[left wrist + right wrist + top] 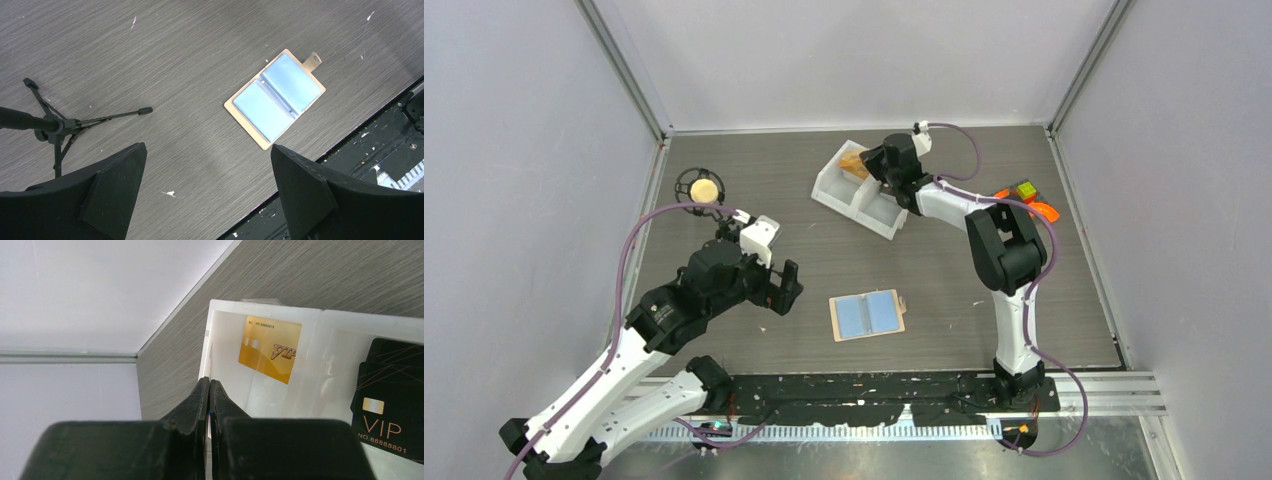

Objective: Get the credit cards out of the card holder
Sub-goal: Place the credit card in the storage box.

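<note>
The card holder (869,315) lies open and flat near the table's front, its light blue lining (275,97) facing up. My left gripper (786,290) hangs open to its left, above bare table (207,150), touching nothing. A gold credit card (270,349) lies in one compartment of the white bin (265,305), also seen from above (856,160). A black credit card (390,405) lies in the other compartment. My right gripper (209,381) is shut over the bin's edge (886,180), with the bin's thin wall between its fingers.
A small black tripod (55,127) carrying a tan ball (701,188) stands at the back left. An orange piece with a green cube (1029,195) sits at the right edge. The black base rail (874,390) runs along the table's front.
</note>
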{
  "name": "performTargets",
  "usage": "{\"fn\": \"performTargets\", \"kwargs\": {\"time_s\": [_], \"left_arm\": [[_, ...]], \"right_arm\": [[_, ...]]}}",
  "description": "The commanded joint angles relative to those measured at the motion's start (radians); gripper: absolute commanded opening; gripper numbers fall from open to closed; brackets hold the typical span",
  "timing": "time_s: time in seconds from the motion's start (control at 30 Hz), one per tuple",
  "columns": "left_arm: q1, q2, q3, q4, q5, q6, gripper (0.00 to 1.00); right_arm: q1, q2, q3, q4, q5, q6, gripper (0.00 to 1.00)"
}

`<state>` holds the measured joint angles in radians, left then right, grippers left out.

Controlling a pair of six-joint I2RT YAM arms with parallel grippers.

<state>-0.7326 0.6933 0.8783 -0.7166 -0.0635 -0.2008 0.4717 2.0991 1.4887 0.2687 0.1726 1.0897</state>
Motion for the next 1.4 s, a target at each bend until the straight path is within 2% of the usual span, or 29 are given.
{"fn": "performTargets", "kwargs": {"time_s": [0.0, 0.37, 0.73, 1.07, 1.37], "left_arm": [[0.002, -0.006, 0.015, 0.008, 0.000, 0.012, 1.00], [0.002, -0.010, 0.004, 0.009, 0.003, 0.009, 1.00], [0.002, -0.019, 0.004, 0.008, 0.003, 0.014, 1.00], [0.002, -0.034, -0.006, 0.009, 0.001, 0.011, 1.00], [0.002, -0.038, -0.009, 0.011, 0.007, 0.008, 1.00]], "right_arm": [[0.017, 0.011, -0.015, 0.058, 0.117, 0.061, 0.05], [0.023, 0.040, -0.033, 0.086, 0.225, 0.099, 0.05], [0.033, 0.093, 0.010, 0.099, 0.247, 0.126, 0.05], [0.075, 0.103, -0.003, 0.156, 0.347, 0.125, 0.05], [0.078, 0.124, -0.004, 0.166, 0.373, 0.149, 0.05]]}}
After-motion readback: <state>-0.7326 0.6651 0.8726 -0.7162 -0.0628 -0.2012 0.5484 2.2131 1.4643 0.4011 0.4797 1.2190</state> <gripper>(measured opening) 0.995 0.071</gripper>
